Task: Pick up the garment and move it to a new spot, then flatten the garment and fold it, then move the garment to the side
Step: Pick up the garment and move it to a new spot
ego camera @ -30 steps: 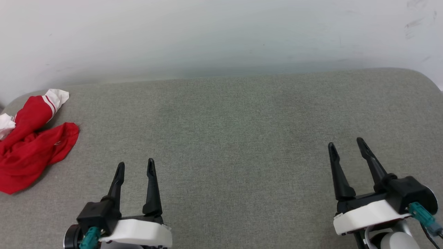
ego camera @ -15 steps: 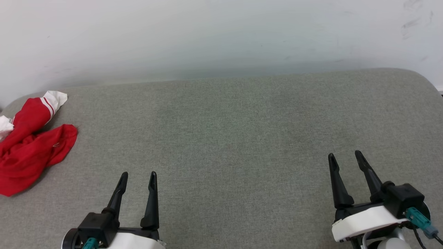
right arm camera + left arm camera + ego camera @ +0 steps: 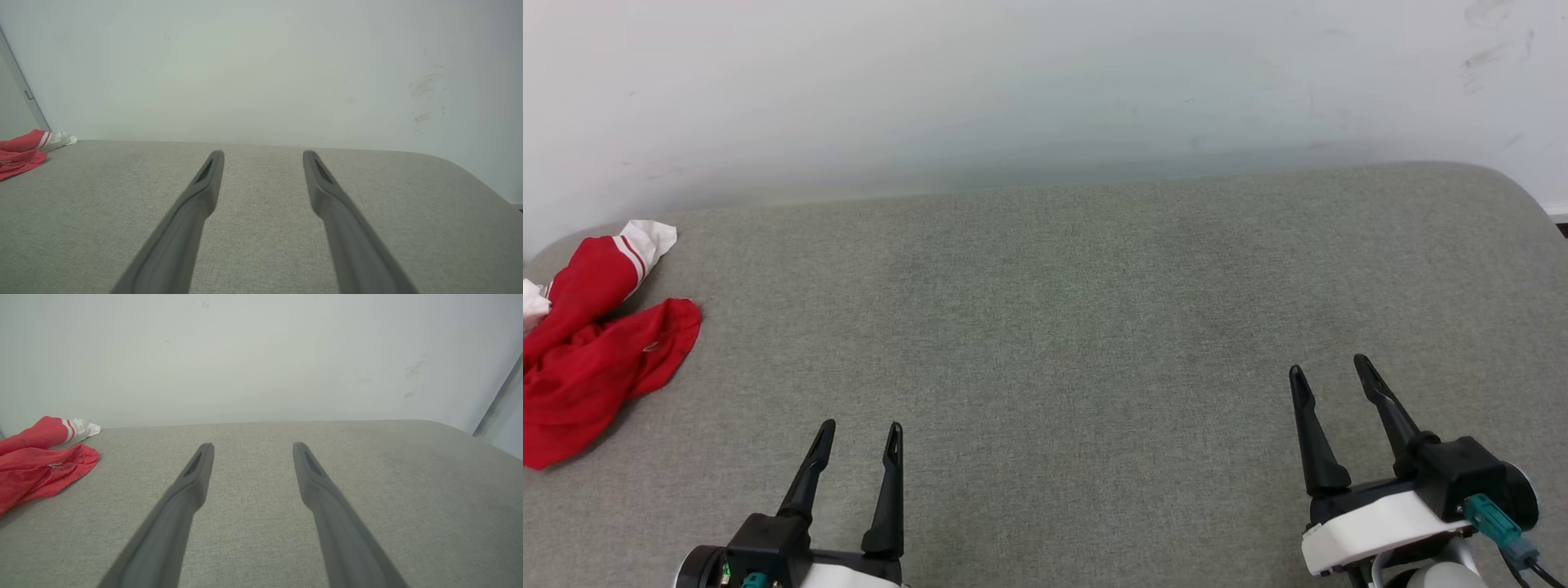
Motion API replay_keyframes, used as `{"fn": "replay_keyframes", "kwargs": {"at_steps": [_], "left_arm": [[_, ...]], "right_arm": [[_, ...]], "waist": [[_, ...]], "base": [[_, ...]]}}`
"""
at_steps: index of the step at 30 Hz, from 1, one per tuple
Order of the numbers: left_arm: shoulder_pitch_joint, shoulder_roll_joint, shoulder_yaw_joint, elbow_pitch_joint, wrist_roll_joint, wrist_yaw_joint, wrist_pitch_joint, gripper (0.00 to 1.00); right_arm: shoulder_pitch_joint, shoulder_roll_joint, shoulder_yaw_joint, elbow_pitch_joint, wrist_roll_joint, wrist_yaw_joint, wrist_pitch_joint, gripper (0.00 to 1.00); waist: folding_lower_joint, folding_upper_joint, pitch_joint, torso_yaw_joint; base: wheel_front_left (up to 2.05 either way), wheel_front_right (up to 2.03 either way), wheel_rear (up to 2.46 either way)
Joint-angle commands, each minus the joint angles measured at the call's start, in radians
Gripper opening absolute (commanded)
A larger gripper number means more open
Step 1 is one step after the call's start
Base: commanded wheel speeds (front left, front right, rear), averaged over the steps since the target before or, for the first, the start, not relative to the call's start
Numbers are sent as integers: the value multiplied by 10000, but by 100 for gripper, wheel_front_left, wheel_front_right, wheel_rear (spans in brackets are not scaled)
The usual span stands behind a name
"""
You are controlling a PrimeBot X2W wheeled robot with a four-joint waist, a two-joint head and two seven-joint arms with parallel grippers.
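The garment (image 3: pixel 596 351) lies crumpled at the far left of the grey cushion, red with a white, red-striped sleeve end poking out at its top; it is also at the left in the left wrist view (image 3: pixel 41 469) and the right wrist view (image 3: pixel 24 153). My left gripper (image 3: pixel 860 431) is open at the lower left, well to the right of the garment and apart from it. My right gripper (image 3: pixel 1327 367) is open at the lower right, far from the garment. Nothing is between either pair of fingers.
The grey fabric surface (image 3: pixel 1078 327) spreads wide between the grippers, with rounded corners at the back left and back right. A white wall (image 3: pixel 1045 82) rises right behind its far edge.
Both grippers have drawn back toward the bottom of the head view, the left one more. The garment lies as it did, shifting slightly left with the camera.
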Motion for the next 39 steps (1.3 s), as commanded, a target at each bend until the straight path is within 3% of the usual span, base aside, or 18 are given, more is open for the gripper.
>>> {"fn": "replay_keyframes", "kwargs": {"at_steps": [1,24,39], "left_arm": [[81,-17,-24,26,10,-29,-64,100],[-40,-20,113,17,-266,12,-53,100],[310,-20,505,58,-366,19,-53,100]], "right_arm": [[1,20,-8,18,-6,-3,-50,100],[72,20,79,81,366,-3,-44,100],[300,18,666,174,307,-3,-42,100]], "waist": [[0,0,3,7],[0,0,23,277],[0,0,-213,1982]], "base": [[0,0,0],[0,0,0],[0,0,0]]}}
